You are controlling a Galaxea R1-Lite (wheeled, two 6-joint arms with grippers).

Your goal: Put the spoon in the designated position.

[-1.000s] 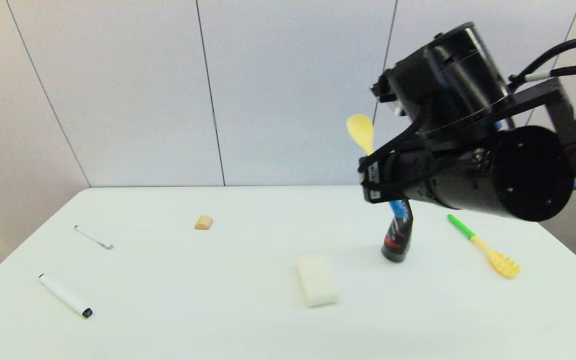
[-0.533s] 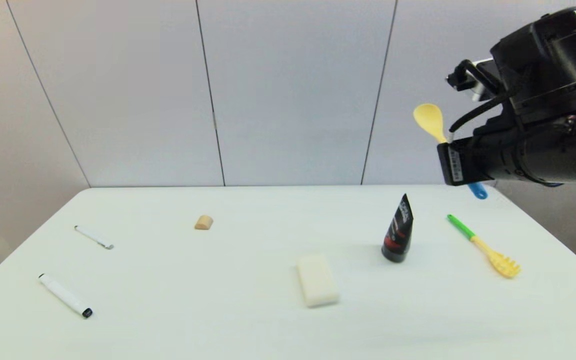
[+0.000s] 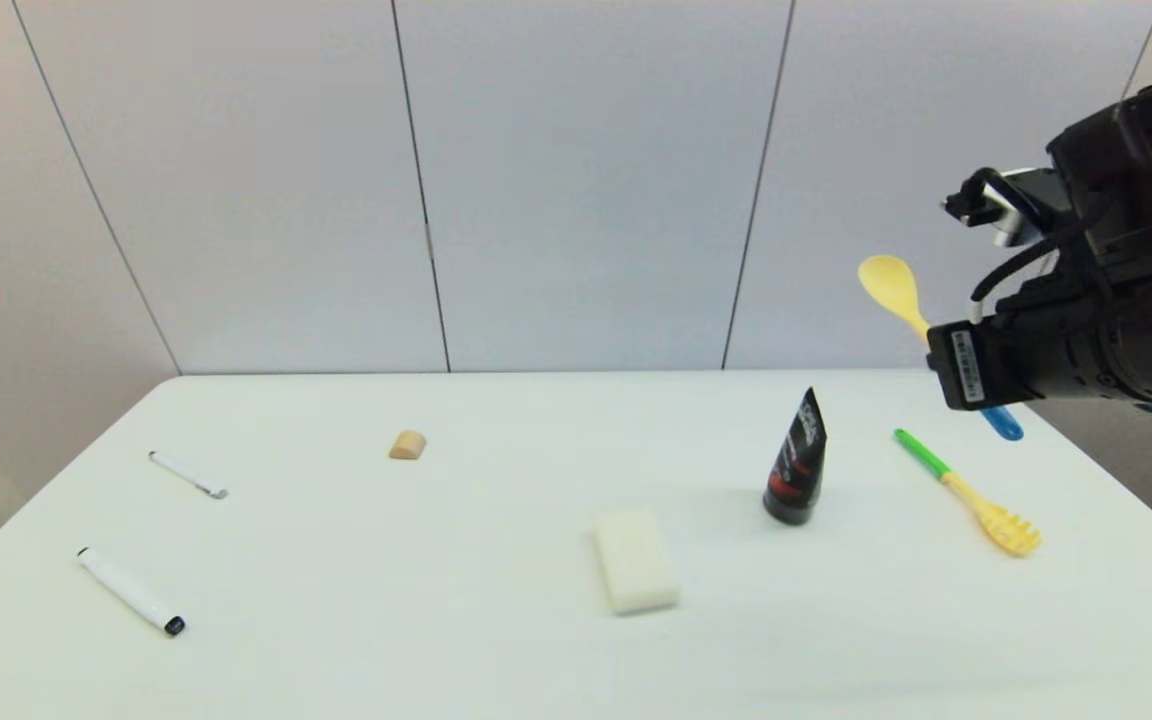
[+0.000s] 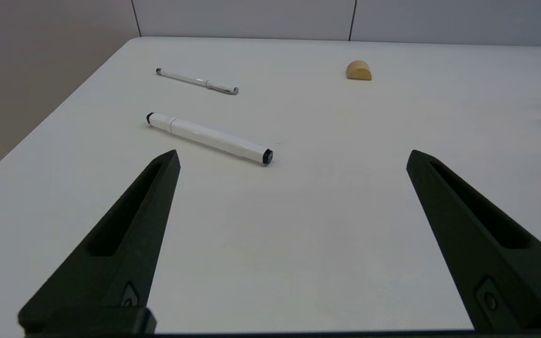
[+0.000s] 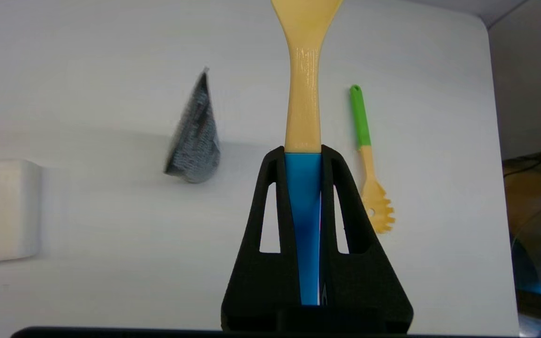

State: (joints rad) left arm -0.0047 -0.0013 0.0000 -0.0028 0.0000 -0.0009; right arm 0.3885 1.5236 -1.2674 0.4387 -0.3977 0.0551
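High above the table's far right corner, my right gripper (image 3: 948, 365) is shut on the spoon (image 3: 893, 286). The yellow bowl sticks up and to the left, and the blue handle end (image 3: 1002, 423) pokes out below. In the right wrist view the blue handle (image 5: 303, 211) is pinched between the fingers (image 5: 273, 197), with the yellow shaft (image 5: 302, 94) running beyond the tips. The designated position has no marking of its own on the white tabletop (image 3: 436, 620). My left gripper (image 4: 291, 157) hangs open over the near left of the table, holding nothing.
A yellow pasta fork with a green handle (image 3: 971, 495) lies at the right, below the spoon. A black tube (image 3: 798, 465) stands upright left of it. A white block (image 3: 635, 560) lies mid-table. A tan half-round piece (image 3: 407, 444), a thin pen (image 3: 187, 474) and a marker (image 3: 130, 590) lie to the left.
My right arm has swung far to the right with the spoon in its grip, from above the black tube to the table's far right corner. Over the last half second it also dropped a little.
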